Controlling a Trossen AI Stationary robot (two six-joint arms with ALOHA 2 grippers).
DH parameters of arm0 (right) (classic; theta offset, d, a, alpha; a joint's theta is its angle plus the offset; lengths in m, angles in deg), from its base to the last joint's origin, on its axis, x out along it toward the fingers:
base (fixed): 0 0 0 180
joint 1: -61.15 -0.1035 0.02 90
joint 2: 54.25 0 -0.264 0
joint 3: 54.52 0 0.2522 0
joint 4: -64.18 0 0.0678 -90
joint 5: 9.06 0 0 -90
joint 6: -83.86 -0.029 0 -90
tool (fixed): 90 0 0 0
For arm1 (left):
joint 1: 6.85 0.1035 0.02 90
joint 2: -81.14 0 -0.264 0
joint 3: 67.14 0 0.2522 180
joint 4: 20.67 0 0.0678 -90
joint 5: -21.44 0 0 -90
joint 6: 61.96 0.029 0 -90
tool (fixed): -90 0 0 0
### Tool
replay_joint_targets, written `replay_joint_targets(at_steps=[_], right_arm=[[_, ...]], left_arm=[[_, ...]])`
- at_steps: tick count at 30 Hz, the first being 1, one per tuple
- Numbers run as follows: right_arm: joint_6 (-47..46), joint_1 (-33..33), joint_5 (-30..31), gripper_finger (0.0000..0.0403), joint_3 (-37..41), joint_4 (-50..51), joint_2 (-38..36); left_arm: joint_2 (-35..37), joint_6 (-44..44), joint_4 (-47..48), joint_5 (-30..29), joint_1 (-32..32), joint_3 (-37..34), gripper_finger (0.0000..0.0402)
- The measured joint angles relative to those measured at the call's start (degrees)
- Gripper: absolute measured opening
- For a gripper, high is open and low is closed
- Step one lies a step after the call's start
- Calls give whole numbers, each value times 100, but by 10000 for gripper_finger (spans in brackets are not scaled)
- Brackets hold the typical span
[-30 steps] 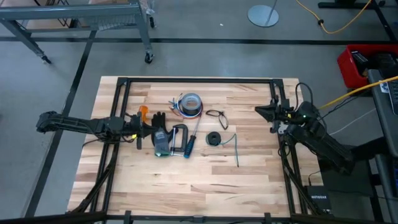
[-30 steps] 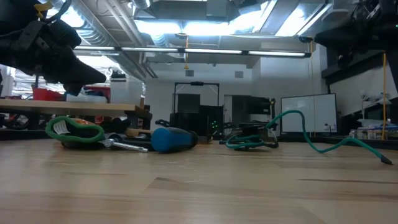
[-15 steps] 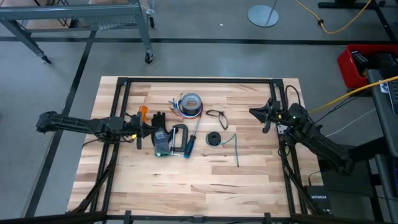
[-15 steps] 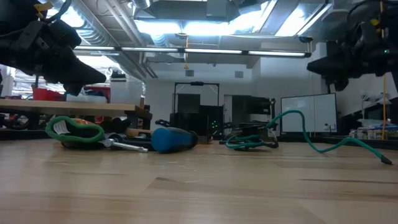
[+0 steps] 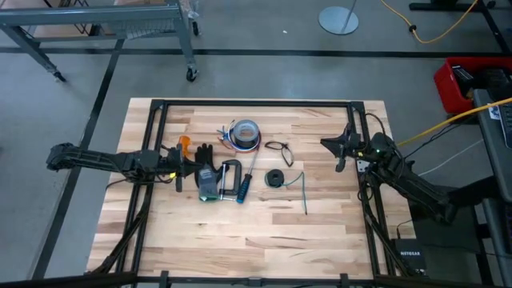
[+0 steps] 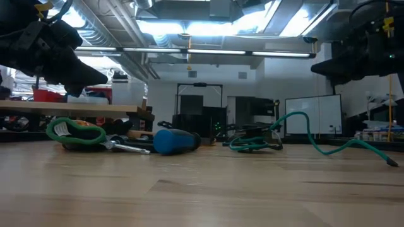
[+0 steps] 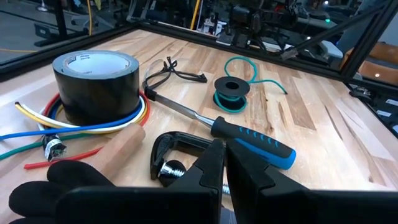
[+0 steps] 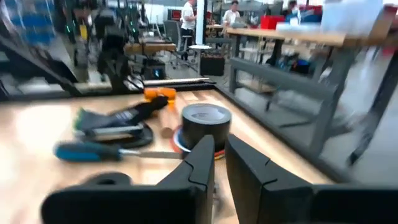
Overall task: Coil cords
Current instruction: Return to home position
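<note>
High view: the thin teal-green cord lies mid-way across the light wooden desk, partly wound on a small black spool. The right end effector hangs at the desk's right edge, narrow and empty, probably parking clear. The left end effector, also narrow, waits over a black glove.

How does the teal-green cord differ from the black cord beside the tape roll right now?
The teal-green cord is mostly wound on a small black spool, with one tail trailing loose; the black cord sits on no spool, bent into an open, loose loop. The black cord lies next to the tape roll; the teal-green cord lies farther from it. Both are thin and rest on the table.
</note>
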Motion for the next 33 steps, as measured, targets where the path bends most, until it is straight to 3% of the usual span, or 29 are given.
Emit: replay_joint_targets(at_steps=[3, 20, 33], right_arm=[[490, -162, 68, 44, 7, -23, -32], [470, -2452, 107, 44, 11, -22, -33], [470, -2652, 106, 44, 13, -22, -31]], left_arm=[[-2, 0, 1, 0, 0, 0, 10], [-4, 0, 2, 0, 1, 0, 10], [-4, 0, 2, 0, 1, 0, 10]])
